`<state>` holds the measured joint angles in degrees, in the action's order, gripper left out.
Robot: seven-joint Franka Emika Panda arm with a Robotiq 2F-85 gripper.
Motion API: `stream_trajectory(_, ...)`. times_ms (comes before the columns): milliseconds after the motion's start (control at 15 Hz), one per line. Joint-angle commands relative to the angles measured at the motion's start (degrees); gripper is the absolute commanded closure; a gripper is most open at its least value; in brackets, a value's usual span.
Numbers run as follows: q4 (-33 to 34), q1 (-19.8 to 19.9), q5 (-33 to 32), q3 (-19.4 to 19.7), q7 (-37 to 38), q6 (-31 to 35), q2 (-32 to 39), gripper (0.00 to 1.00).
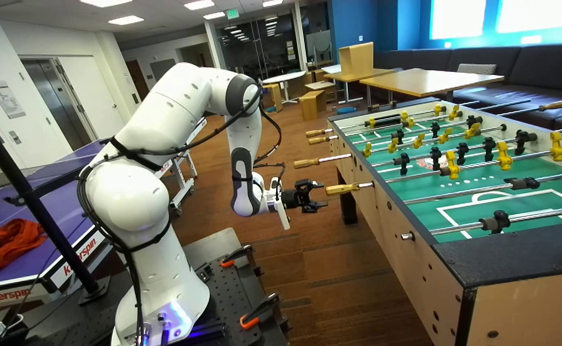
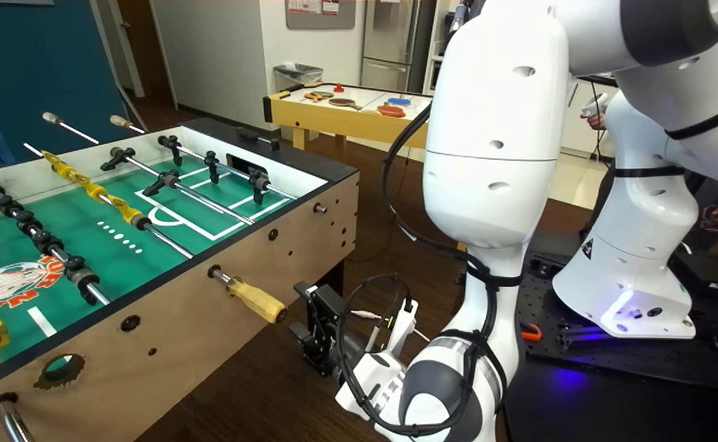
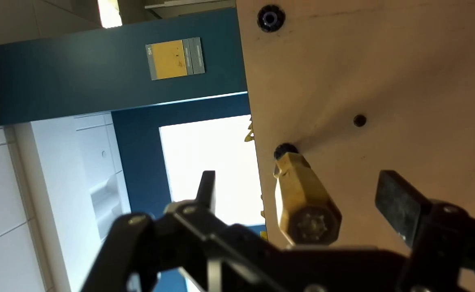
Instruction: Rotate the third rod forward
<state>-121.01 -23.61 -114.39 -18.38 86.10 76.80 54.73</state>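
With twelve at the top of each view, the hand (image 2: pixel 297 308) faces the side of the foosball table, its two fingers (image 3: pixel 398 202) spread well apart. Just beside the fingertips is the wooden handle (image 2: pixel 258 299) of the third rod (image 1: pixel 478 165), counting from the table end that lies at four o'clock from the hand in an exterior view. That handle is at about three o'clock from the hand in an exterior view. In the wrist view it shows between the fingers, one at nine o'clock from it and one at three, with a gap on either side; its blunt end is at six o'clock, and toward eleven it slants to a black ring (image 3: pixel 285 149) in the table's side. How deep it sits between the fingertips, I cannot tell.

The third rod carries yellow figures (image 1: pixel 504 156) above the green field (image 1: pixel 415 190). In an exterior view, another wooden handle (image 1: pixel 306 164) is at eleven o'clock from the task's one, and a bare metal rod end (image 1: pixel 407 236) at four. The white arm (image 1: pixel 165 115) stands on a black plate (image 1: pixel 226 288) with orange-tipped clamps (image 1: pixel 263 307), at seven to eight o'clock from the hand.
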Motion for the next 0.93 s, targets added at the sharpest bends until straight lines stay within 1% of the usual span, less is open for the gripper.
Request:
stream_trajectory(0, 0.75, 0.90, -1.62, -0.28, -1.02, -0.50, -0.18, 0.00)
stream_trajectory(467, 1.38, 1.71, -6.96, 0.37, -3.16, 1.22, 0.08, 0.00)
stream_trajectory(867, 1.73, 3.13, -8.95, 0.36, -5.14, 1.56, 0.96, 0.00)
